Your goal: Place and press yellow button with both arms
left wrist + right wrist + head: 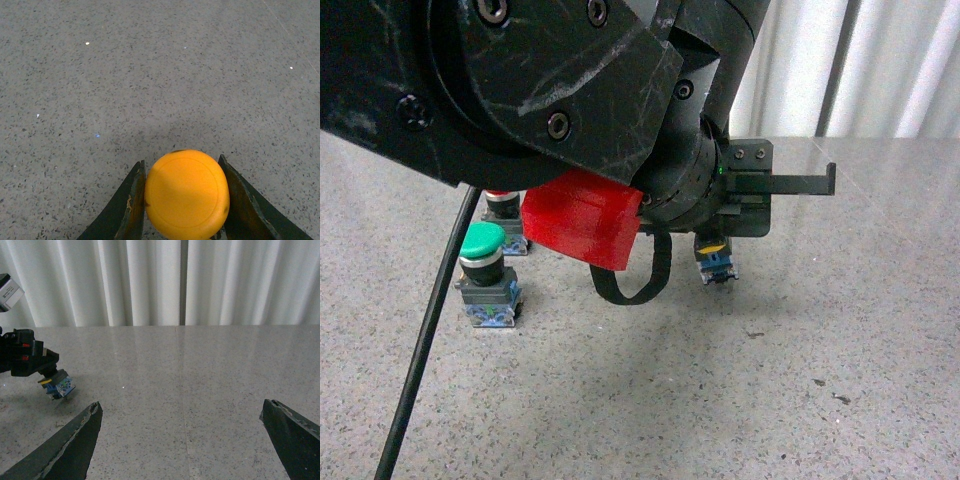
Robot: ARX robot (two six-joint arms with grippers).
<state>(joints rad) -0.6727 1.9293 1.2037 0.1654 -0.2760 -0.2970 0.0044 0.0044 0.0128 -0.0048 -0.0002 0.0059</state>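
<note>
Black cable (425,345) slants across the speckled grey bench (820,350) at far left. Beside it stands a green-capped button (482,243). A red-capped button (500,203) sits just behind, partly hidden by the bulk of the left arm (520,80) and its red block (582,222). A black strap loop (630,280) hangs under the block. Further right, the left claw (181,161) is opening around the yellow button (186,194), fingers against both sides of its cap. The button hangs tilted, blue base close over the bench, well apart from the other two. The right claw (181,404) gapes wide with nothing between its fingers, facing white curtains (150,285).
</note>
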